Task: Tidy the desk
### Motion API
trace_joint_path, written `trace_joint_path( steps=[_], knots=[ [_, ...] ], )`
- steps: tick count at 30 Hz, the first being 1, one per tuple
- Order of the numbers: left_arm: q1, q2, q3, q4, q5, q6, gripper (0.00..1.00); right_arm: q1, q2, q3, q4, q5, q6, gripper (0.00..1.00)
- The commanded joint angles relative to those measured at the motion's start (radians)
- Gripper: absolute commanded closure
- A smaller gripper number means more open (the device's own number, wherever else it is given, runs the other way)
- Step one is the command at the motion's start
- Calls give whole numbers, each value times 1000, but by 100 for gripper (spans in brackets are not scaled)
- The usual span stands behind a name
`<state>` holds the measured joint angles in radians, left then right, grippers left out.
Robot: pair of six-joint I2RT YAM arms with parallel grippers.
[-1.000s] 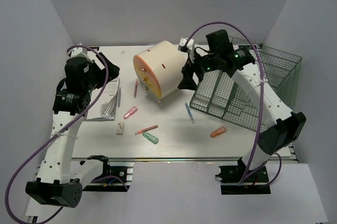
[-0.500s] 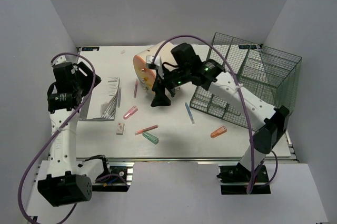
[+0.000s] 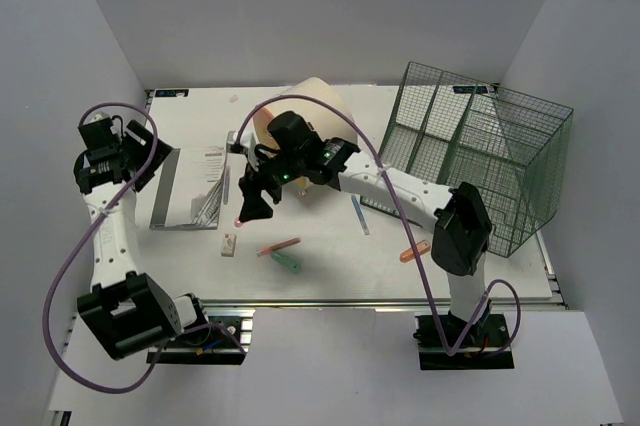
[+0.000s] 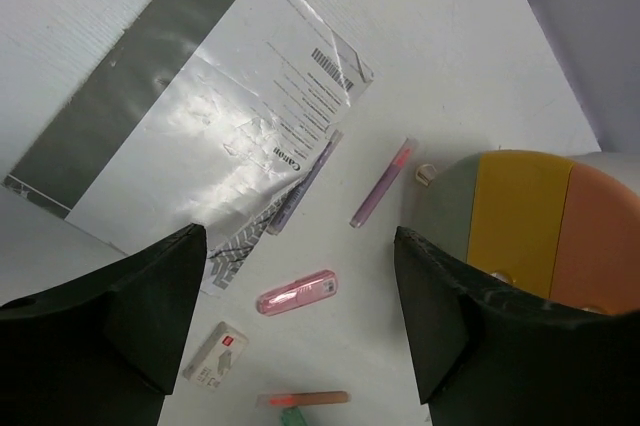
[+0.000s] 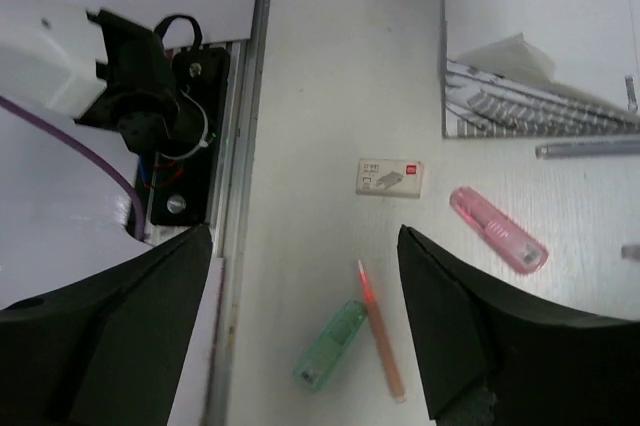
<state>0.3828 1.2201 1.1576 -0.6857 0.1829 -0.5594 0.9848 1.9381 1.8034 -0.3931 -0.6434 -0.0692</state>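
Note:
The white desk (image 3: 330, 281) carries scattered stationery. My right gripper (image 3: 254, 204) hangs open over the middle left, above a pink highlighter (image 5: 497, 229), a small white box (image 5: 390, 176), an orange pen (image 5: 380, 341) and a green highlighter (image 5: 331, 345). Nothing is between its fingers. My left gripper (image 3: 148, 161) is open and empty at the far left, high above a printed paper sheet (image 4: 200, 136). The left wrist view also takes in the pink highlighter (image 4: 297, 292), the white box (image 4: 211, 358) and two purple pens (image 4: 383, 183).
A cream cylinder container (image 3: 312, 104) lies on its side at the back centre. A dark green mesh basket (image 3: 470, 156) stands at the right. A blue pen (image 3: 359, 214) and an orange highlighter (image 3: 413, 251) lie near the basket. The aluminium rail (image 3: 330, 303) runs along the near edge.
My right arm has swung left from the basket, past the container, to above the pink highlighter. My left arm has drawn back toward the far left edge.

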Motion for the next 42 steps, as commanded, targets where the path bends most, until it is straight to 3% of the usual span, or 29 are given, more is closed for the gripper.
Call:
trace_joint_path(
  steps=[1, 3, 7, 11, 13, 20, 25, 34, 42],
  knots=[
    [40, 31, 7, 61, 69, -40, 16, 14, -27, -55, 183, -102, -239, 19],
    [54, 42, -5, 77, 85, -65, 17, 21, -24, -79, 224, -130, -354, 16],
    [80, 33, -42, 97, 84, -80, 18, 35, -8, -122, 241, -176, -746, 12],
    [100, 3, -65, 104, 61, -82, 18, 48, 34, -147, 299, -156, -946, 12],
    [110, -13, -81, 110, 66, -102, 19, 46, 68, -124, 356, -144, -951, 12],
    [110, -57, -104, 62, 90, -197, 21, 38, 329, 180, 365, -99, -909, 20],
    [90, -71, -10, -29, -25, -189, 22, 32, 468, 306, 382, -68, -899, 21],
    [81, -73, -41, -45, -31, -214, 22, 48, 576, 370, 516, 73, -836, 20],
    [80, -67, -29, -64, -56, -215, 22, 54, 637, 376, 540, 56, -879, 22]
  ],
)
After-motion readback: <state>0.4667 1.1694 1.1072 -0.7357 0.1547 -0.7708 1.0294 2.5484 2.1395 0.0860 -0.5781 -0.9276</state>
